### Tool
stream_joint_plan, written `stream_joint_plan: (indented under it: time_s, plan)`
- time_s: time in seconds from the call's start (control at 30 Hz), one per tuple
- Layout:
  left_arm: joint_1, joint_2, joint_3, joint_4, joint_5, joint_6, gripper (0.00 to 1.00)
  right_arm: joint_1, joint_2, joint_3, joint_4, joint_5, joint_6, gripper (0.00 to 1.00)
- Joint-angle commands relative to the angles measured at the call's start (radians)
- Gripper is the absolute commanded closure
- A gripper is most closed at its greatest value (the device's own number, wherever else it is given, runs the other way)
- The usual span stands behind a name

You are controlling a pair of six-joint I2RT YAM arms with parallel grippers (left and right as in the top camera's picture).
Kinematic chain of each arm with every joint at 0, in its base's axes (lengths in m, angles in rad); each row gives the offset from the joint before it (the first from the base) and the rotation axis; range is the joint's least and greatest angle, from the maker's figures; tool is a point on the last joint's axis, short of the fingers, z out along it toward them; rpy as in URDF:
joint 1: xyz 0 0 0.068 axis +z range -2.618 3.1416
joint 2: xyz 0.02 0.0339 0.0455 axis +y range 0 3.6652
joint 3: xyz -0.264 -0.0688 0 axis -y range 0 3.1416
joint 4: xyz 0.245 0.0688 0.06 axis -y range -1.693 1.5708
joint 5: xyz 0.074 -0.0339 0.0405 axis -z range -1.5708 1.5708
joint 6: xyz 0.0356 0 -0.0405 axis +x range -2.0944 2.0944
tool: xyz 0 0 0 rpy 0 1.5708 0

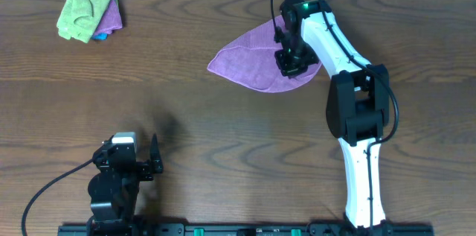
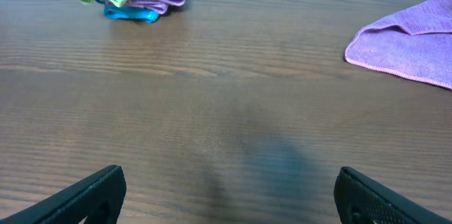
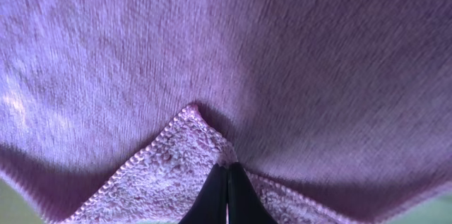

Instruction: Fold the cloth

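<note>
Quick rundown of what's going on here. The purple cloth is on the far side of the dark wood-grain tabletop, a bit right of centre. It's not flat: it looks like a rounded, leaf-ish shape with a point toward the left, and part of it seems doubled over itself.

The right pincer is down on the right part of that cloth, and the arm reaches in from the near right. In the right wrist view the two black fingers are pressed tight together with no gap between them. The cloth's stitched hem runs right into the tips, so it's clamped shut on an edge of the cloth. Fuzzy purple fabric fills nearly that whole view, so I can't tell which corner or edge it has.

The left pincer is near the left front of the tabletop, well apart from the cloth. Its fingers are spread wide with nothing between them but bare wood.

Off in the far left corner there's a small stack of cloths: a lime-green one on top, a pinkish-purple one under it, and a bit of blue poking out at the bottom. It's well apart from both arms.
</note>
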Motion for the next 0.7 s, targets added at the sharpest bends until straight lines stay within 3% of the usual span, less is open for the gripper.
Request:
stream_joint_plan:
  time_s: [0.0,0.5,0.67]
  plan:
    - [-0.004,-0.006,-0.018,-0.003,-0.007,-0.011,0.04,0.018,0.001,-0.006,-0.027,-0.023,0.023,0.98]
    - [-0.004,-0.006,-0.018,-0.003,-0.007,-0.011,0.05,0.031,-0.060,-0.006,-0.146,-0.108,0.003,0.98]
    - [-0.004,-0.006,-0.018,-0.003,-0.007,-0.011,0.05,0.030,-0.102,-0.006,-0.276,-0.109,0.004,0.98]
